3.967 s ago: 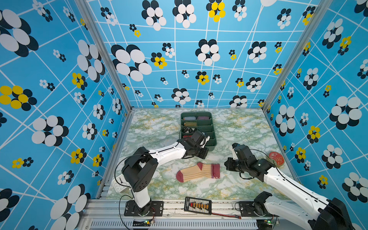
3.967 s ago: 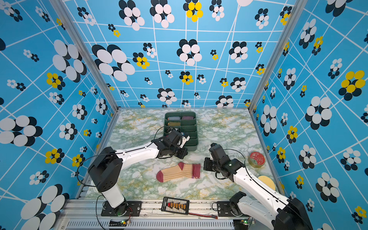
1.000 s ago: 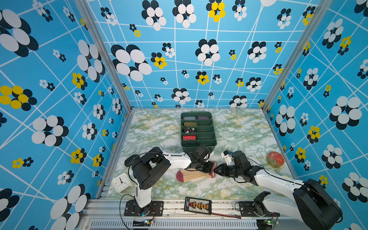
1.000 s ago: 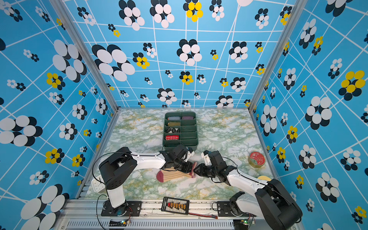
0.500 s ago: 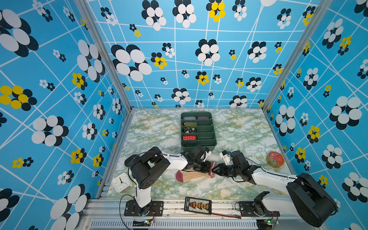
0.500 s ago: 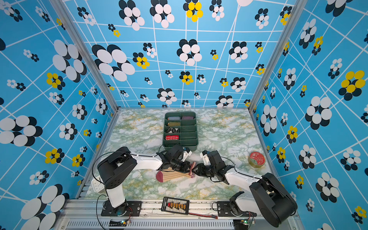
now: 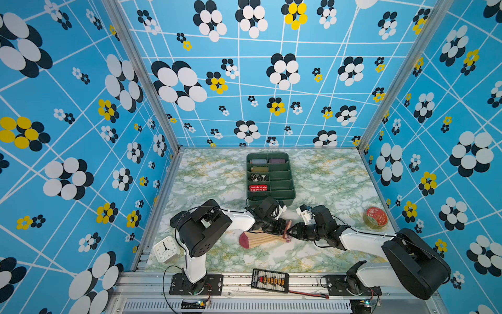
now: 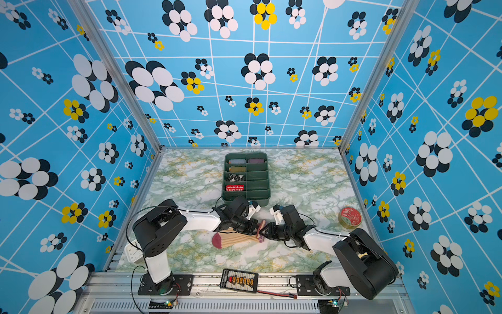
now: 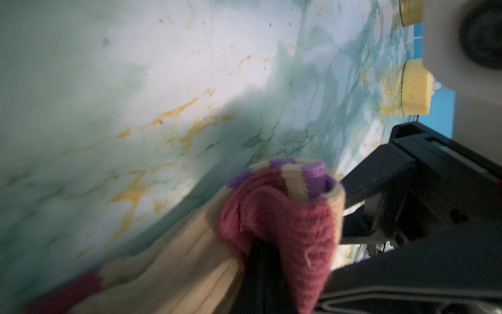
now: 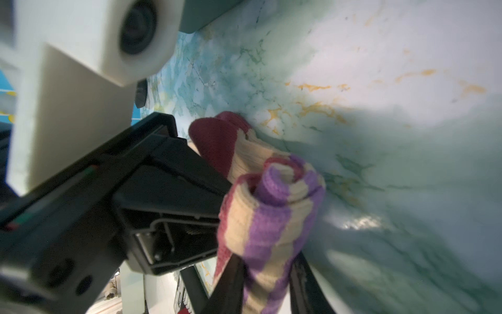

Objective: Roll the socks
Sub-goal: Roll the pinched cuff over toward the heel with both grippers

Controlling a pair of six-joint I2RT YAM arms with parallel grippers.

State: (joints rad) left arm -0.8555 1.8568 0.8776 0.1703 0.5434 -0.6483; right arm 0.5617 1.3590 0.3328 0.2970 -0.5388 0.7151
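Note:
The socks lie near the table's front, dark red toe to the left. Their cuff end is lifted and curled into a small roll between the two grippers. My left gripper is shut on the dark red cuff, which drapes over its black finger. My right gripper meets it from the right. Its two black fingers press on either side of the purple-striped roll.
A green divided tray with several sock rolls stands just behind the grippers. A red round tin sits at the right, a white clock at the front left, a black panel on the front rail. A yellow sponge lies farther off.
Four seconds ago the socks lay flat with both grippers apart from them. Since then the cuff end has been lifted and curled. In the last second my right gripper closed in on the roll.

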